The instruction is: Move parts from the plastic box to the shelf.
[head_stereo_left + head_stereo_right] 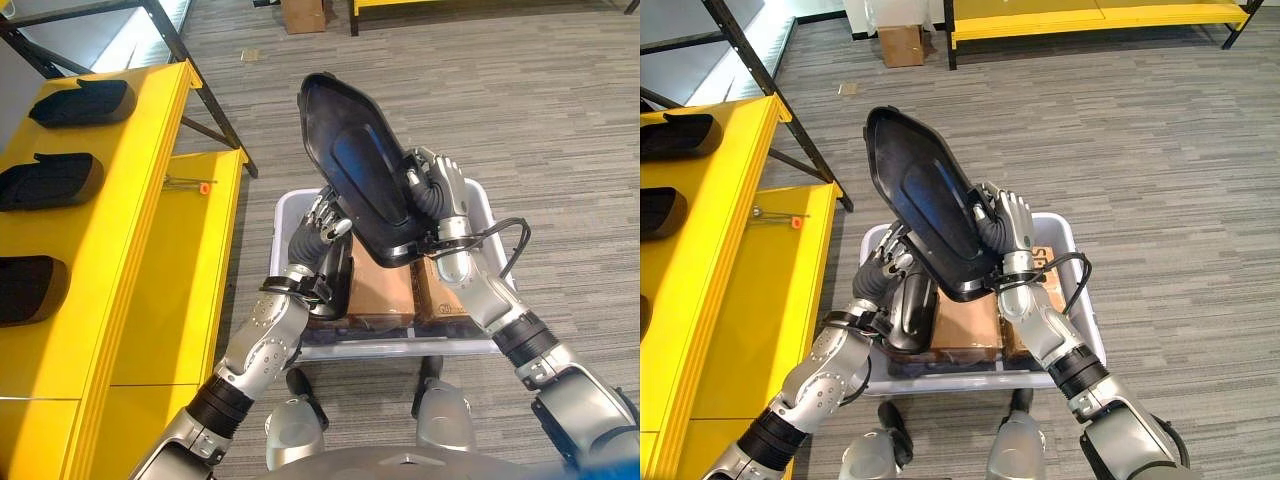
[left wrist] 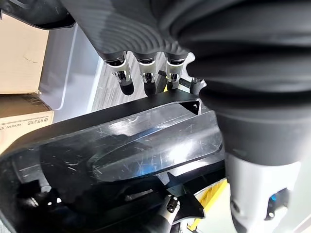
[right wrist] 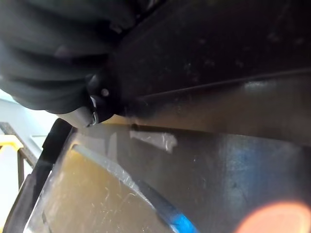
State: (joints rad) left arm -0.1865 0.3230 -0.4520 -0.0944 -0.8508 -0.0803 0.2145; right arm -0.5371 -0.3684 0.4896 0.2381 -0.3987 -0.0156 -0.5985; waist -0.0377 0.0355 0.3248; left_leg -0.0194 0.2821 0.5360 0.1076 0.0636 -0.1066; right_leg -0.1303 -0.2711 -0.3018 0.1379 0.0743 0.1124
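Note:
A large glossy black part (image 1: 350,165) is tilted up in the air above the pale plastic box (image 1: 283,215). My right hand (image 1: 437,190) is shut on its right edge, with the fingers curled onto its back. My left hand (image 1: 322,222) is open at the lower left side. In the left wrist view its fingers (image 2: 125,80) reach past the part's rim (image 2: 146,141) and the thumb (image 2: 171,206) sits on the other side. Another black part (image 1: 336,285) lies in the box below my left hand.
Cardboard boxes (image 1: 382,290) fill the middle of the plastic box. A yellow shelf (image 1: 130,230) runs along the left, with three black parts (image 1: 85,100) (image 1: 50,180) (image 1: 28,290) on its upper level. A small orange-tipped item (image 1: 203,187) lies on the lower level.

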